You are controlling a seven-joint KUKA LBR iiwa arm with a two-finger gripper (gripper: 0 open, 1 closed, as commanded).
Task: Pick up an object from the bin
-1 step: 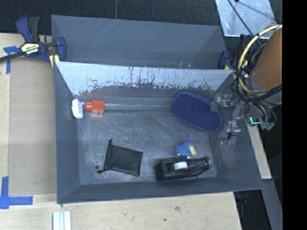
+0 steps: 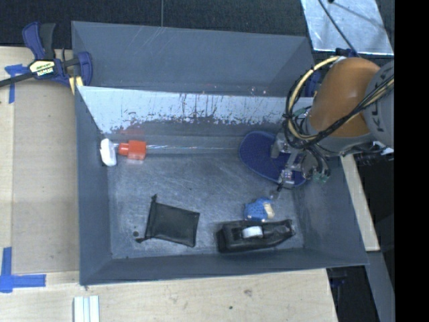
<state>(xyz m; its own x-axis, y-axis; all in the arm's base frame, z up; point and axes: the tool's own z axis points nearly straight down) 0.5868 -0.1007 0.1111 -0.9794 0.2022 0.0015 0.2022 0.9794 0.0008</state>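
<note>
Hanging at the bin's (image 2: 201, 116) right side, the tool (image 2: 287, 178) sits over the lower right edge of a dark blue oval thing (image 2: 258, 154) that lies by the back wall. I cannot tell whether the tool is apart or together, and nothing is seen in it. The blue oval looks flat, light and probably a bit flexible (a guess from its thin outline), so its raised rim seems the best place to take hold; a flat middle would likely slip.

A small blue-and-yellow thing (image 2: 259, 210) lies just below the tool. Near that, a black tape dispenser (image 2: 255, 236) rests at the front wall. A black pouch (image 2: 172, 224) lies well apart to the left, and a white-and-orange piece (image 2: 120, 151) sits at the far left.

The bin floor is scuffed grey metal, with reddish streaks on the back wall. It stands on a pale surface (image 2: 40, 180); the room beyond is dark.
</note>
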